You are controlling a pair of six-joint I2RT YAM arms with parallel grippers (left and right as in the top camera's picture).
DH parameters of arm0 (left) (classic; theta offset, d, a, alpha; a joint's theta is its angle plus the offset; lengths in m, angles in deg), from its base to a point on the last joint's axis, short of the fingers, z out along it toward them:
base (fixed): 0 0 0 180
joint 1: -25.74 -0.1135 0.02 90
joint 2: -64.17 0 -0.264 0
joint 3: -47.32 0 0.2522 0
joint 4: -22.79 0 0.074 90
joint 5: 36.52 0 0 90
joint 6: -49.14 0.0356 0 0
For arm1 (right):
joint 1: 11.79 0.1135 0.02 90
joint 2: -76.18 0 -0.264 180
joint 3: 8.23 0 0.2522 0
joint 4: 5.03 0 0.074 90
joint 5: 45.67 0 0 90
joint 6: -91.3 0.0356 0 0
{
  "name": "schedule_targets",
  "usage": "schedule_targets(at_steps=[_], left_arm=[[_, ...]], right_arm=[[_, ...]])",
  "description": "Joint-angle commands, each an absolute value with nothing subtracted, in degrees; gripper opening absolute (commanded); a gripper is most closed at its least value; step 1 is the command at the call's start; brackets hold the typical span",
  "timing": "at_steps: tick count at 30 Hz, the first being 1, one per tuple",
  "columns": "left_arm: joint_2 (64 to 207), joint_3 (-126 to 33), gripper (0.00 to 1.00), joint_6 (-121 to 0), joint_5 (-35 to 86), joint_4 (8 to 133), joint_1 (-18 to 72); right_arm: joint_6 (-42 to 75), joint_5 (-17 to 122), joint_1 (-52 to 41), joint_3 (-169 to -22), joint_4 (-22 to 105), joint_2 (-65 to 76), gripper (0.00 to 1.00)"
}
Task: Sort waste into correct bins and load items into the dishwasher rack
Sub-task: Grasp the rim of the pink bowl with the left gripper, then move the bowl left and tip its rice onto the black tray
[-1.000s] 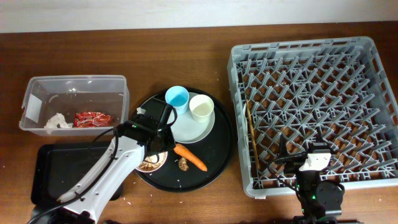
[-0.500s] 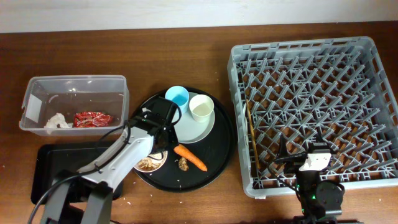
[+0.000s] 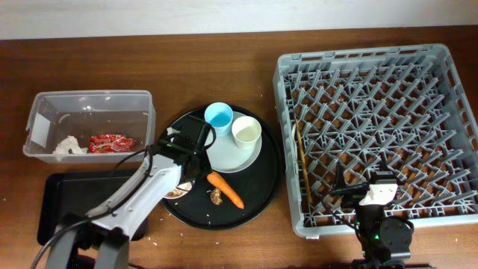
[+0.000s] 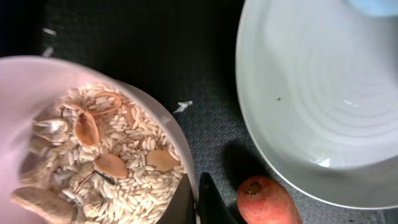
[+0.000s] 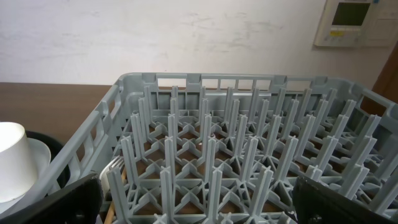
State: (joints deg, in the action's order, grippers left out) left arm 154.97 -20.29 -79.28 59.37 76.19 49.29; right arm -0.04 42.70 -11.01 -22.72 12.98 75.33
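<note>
While the right gripper (image 5: 199, 211) hangs over the near edge of the dishwasher rack (image 3: 377, 119) with its jaws apart and nothing between them, the left gripper (image 4: 196, 202) is over the round black tray (image 3: 265, 187), its jaws pinched on the rim of the small white bowl (image 4: 25, 93). The bowl holds beige rice leftovers (image 4: 124, 168); it looks tipped, though whether it is clear of the tray I cannot tell. Just beside it lie the carrot (image 3: 225, 189) and a small brown scrap (image 3: 216, 196). The cream cup (image 3: 246, 131) stands on the plate (image 3: 237, 155), with the blue cup (image 3: 218, 114) touching it. A crumpled napkin (image 3: 66, 146) and a red wrapper (image 3: 110, 142) lie in the clear tub (image 3: 89, 104). The flat black tray (image 3: 63, 202) sits on the counter (image 3: 224, 52) beside the tub.
</note>
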Motion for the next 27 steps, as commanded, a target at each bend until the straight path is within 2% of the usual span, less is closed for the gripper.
schedule_targets(at_steps=[1, 10, 13, 21, 27], left_arm=[[149.3, -19.8, 0.01, -79.2, 57.3, 76.7, 49.1], [142.0, -19.8, 0.0, -77.0, 57.3, 82.8, 49.0], [138.5, -19.8, 0.0, -72.0, 57.4, 84.9, 47.5], [137.2, -19.8, 0.0, -65.0, 55.6, 88.2, 28.8], [137.2, -19.8, 0.0, -54.4, 46.7, 90.2, 10.2]], right_arm=[[0.3, 42.2, -11.4, -22.3, 13.2, 75.8, 0.99], [0.3, 42.2, -11.4, -22.3, 13.2, 75.8, 0.99], [0.3, 42.2, -11.4, -22.3, 13.2, 75.8, 0.99], [0.3, 42.2, -11.4, -22.3, 13.2, 75.8, 0.99], [0.3, 42.2, -11.4, -22.3, 13.2, 75.8, 0.99]])
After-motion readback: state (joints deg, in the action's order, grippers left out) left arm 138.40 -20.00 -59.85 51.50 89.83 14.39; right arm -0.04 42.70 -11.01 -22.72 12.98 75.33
